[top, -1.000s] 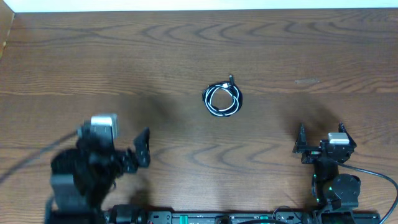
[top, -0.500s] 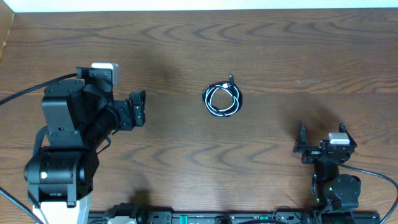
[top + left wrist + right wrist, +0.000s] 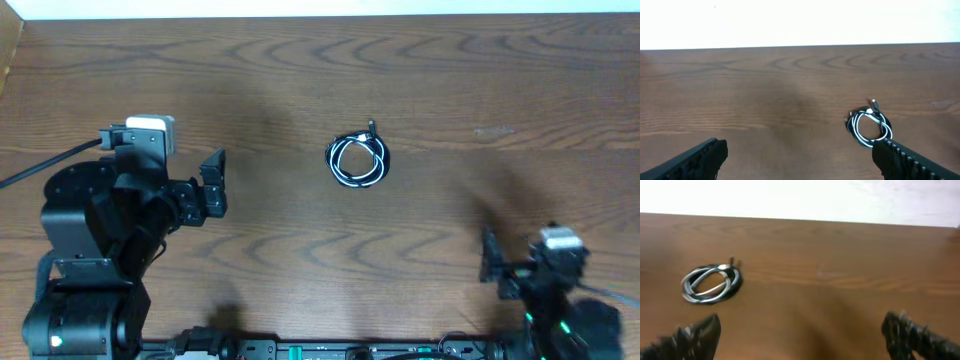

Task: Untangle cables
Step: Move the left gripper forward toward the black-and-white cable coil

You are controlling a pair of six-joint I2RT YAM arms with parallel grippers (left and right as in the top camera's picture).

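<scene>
Surface: brown wood-grain table (image 3: 450, 80), matte, with broad curved grain bands running left to right. A faint pale scuff (image 3: 493, 130) sits right of centre, toward the far side. Along the far edge the table meets a plain white wall (image 3: 300, 8). A black base rail (image 3: 330, 350) runs along the near edge.

Task item: the cables (image 3: 358, 160), one black and one white, are wound together into one small flat ring lying on the table about mid-depth, slightly right of centre. A small plug end (image 3: 372, 127) pokes out of the ring on its far side. Nothing touches the coil.

Left gripper (image 3: 214, 184): on the left side, pointing forward toward the far edge, well apart from the coil. Jaws spread wide, nothing between them; in its wrist view the coil lies just beside the right finger's tip.

Right gripper (image 3: 802, 324): near right corner, blurred in the overhead view. Jaws released wide, empty; its wrist view shows the coil far off to the left.
</scene>
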